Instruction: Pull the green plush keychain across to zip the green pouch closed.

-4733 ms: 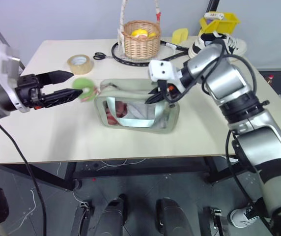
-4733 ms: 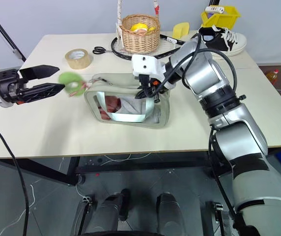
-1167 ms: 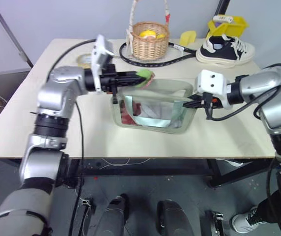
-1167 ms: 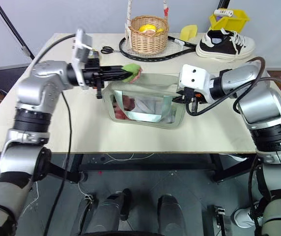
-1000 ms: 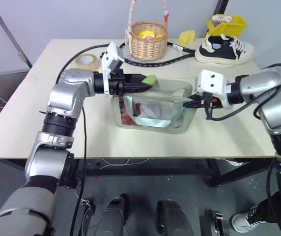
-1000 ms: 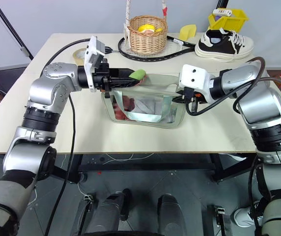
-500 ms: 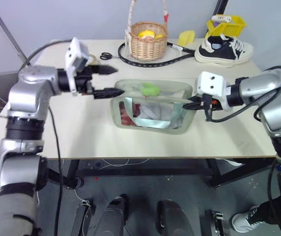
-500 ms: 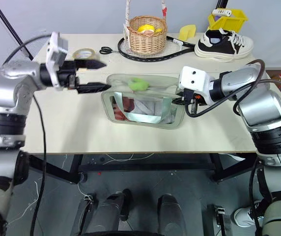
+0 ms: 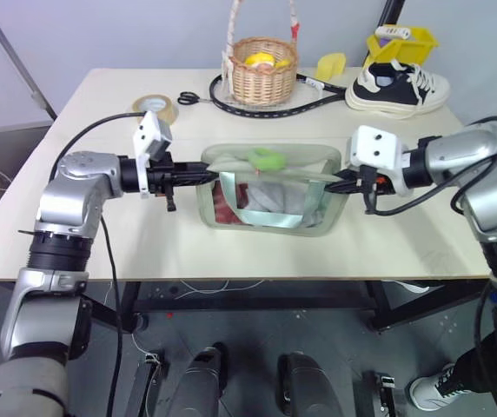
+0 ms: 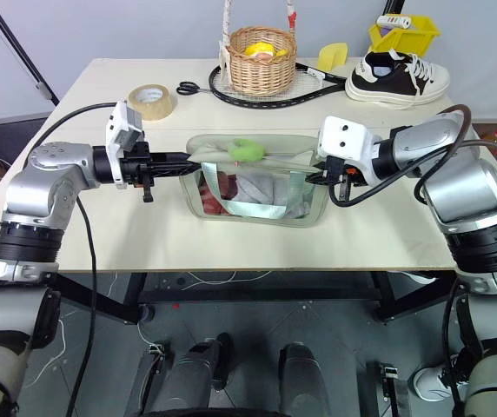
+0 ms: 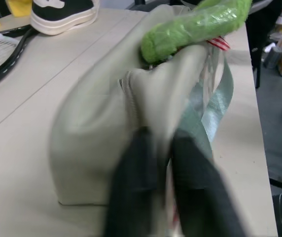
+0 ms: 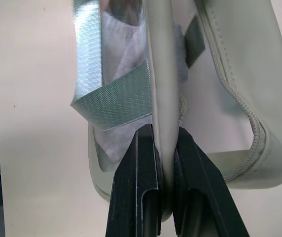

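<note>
The green pouch [image 9: 311,217] sits at the table's middle, its clear window and strap toward me. The green plush keychain [image 9: 268,158] lies on the pouch's top, about midway along the zipper, and nothing holds it. My left gripper [image 9: 203,174] reaches in level from the left and is shut on the pouch's left end. In the left wrist view its fingers [image 11: 136,182] pinch the fabric below the keychain [image 11: 195,27]. My right gripper [image 9: 342,181] is shut on the pouch's right end. The right wrist view shows the pouch's rim [image 12: 163,98] clamped between its fingers [image 12: 138,168].
Along the back of the table stand a wicker basket [image 9: 264,69], a tape roll [image 9: 155,108], scissors [image 9: 192,98], a racket [image 9: 257,102], a yellow scoop [image 9: 329,65], a shoe [image 9: 396,87] and a yellow bin [image 9: 400,42]. Bare tabletop [image 9: 257,252] lies in front of the pouch.
My left gripper let go of the keychain, drew back to the left with open fingers, then closed on the pouch's left end. The keychain stays on top. The right gripper kept its hold.
</note>
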You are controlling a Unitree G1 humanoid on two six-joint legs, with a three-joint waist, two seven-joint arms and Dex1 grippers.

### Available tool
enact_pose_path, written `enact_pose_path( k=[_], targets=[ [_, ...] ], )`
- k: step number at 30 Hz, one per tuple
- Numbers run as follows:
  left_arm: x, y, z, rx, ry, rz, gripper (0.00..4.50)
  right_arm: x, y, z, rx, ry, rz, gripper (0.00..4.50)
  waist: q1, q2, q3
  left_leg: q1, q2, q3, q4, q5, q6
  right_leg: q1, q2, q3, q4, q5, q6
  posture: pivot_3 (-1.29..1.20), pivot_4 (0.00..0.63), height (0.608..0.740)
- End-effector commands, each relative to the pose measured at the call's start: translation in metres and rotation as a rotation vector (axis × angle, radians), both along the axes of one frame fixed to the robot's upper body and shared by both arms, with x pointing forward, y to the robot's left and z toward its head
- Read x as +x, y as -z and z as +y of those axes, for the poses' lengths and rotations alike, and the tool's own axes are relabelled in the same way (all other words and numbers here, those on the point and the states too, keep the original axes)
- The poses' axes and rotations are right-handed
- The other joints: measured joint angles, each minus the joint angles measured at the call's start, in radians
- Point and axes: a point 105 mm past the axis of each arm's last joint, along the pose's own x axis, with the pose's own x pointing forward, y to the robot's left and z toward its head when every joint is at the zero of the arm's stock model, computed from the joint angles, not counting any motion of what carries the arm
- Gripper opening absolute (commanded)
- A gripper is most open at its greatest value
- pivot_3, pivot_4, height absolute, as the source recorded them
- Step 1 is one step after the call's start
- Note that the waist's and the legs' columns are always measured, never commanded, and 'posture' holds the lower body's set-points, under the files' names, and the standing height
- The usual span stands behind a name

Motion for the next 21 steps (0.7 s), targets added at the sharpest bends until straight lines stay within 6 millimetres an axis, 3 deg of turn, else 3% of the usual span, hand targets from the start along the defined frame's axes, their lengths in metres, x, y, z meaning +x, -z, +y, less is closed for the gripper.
enact_pose_path(
  k=[1,2,5,9,11,12,18,20,21],
  targets=[
    [-0.002,-0.005,0.0,0.017,-0.013,-0.032,0.03,-0.002,-0.016,0.002,0.014,-0.014,-0.054,0.0,0.002,0.0,0.0,0.0,0.0,0.0,0.0,0.0,0.0,0.0,0.0,0.0,0.0,0.0,0.0,0.0,0.15,0.724],
    [0.001,-0.005,0.001,0.02,-0.04,-0.035,0.03,-0.001,-0.016,0.001,0.014,0.003,-0.051,0.0,0.002,0.0,0.0,0.0,0.0,0.0,0.0,0.0,0.0,0.0,0.0,0.0,0.0,0.0,0.0,0.0,0.15,0.724],
    [0.003,-0.007,0.0,0.015,-0.065,-0.044,0.0,-0.005,-0.023,0.001,0.06,0.009,-0.028,1.11,0.003,0.0,0.0,0.0,0.0,0.0,0.0,0.0,0.0,0.001,0.0,0.0,0.0,0.0,0.0,0.0,0.15,0.724],
    [0.001,-0.008,-0.003,0.017,-0.062,-0.054,0.0,-0.018,-0.058,0.013,0.216,-0.056,-0.071,3.2,0.002,0.0,0.0,0.0,0.0,-0.001,0.0,0.0,0.0,0.0,0.0,0.0,0.0,0.0,0.0,0.0,0.15,0.724],
    [0.0,-0.008,-0.004,0.015,-0.061,-0.055,0.0,-0.02,-0.073,0.031,0.276,-0.109,-0.11,4.26,-0.001,0.0,0.0,0.0,0.0,-0.001,0.0,0.0,0.0,0.0,0.0,0.0,0.0,0.0,0.0,0.0,0.15,0.724],
    [-0.001,-0.008,-0.004,0.015,-0.059,-0.057,0.0,-0.02,-0.076,0.041,0.286,-0.132,-0.126,4.46,-0.003,0.0,0.0,0.0,0.0,-0.001,0.0,0.0,0.0,0.0,0.0,0.0,0.0,0.0,0.0,0.0,0.15,0.724],
    [-0.003,-0.008,-0.006,0.013,-0.059,-0.06,0.0,0.001,-0.06,0.087,0.25,-0.14,-0.133,4.46,0.002,0.0,0.0,0.001,0.0,-0.001,0.0,0.0,0.0,0.001,0.0,0.0,0.0,0.0,0.0,0.0,0.15,0.724],
    [-0.004,-0.008,-0.006,0.014,-0.056,-0.061,0.0,0.007,-0.054,0.095,0.231,-0.126,-0.119,4.46,0.002,0.0,0.0,0.001,0.0,-0.001,0.0,0.0,0.0,0.0,0.0,0.0,0.0,0.0,0.0,0.0,0.15,0.724],
    [-0.004,-0.008,-0.006,0.013,-0.057,-0.06,0.0,0.009,-0.051,0.096,0.222,-0.116,-0.116,3.94,0.004,0.0,0.0,0.0,0.0,-0.001,0.0,0.0,0.0,0.0,0.0,0.0,0.0,0.0,0.0,0.0,0.15,0.724]
  ],
)
